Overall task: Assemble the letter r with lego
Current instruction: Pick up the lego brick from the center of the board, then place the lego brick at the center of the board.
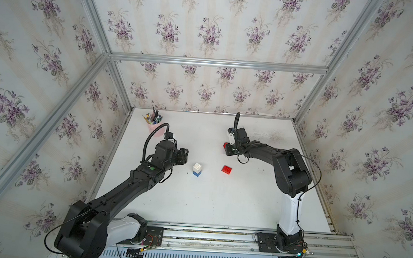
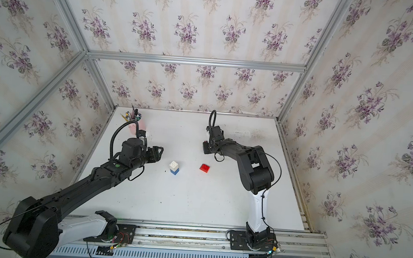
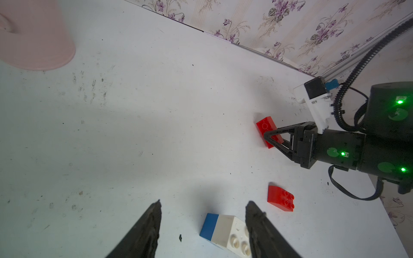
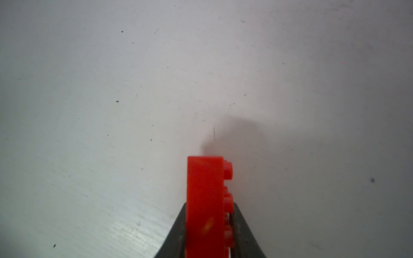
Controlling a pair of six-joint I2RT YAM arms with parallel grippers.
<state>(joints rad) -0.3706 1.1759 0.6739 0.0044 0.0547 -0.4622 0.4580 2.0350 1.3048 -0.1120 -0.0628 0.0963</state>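
Pens fill pink cup; right claw grips long red brick.

A pink cup of pens stands near the white table's far left corner.

Black arms, white base links, ribbed cable hoses, green LEDs, tapered black left claw.
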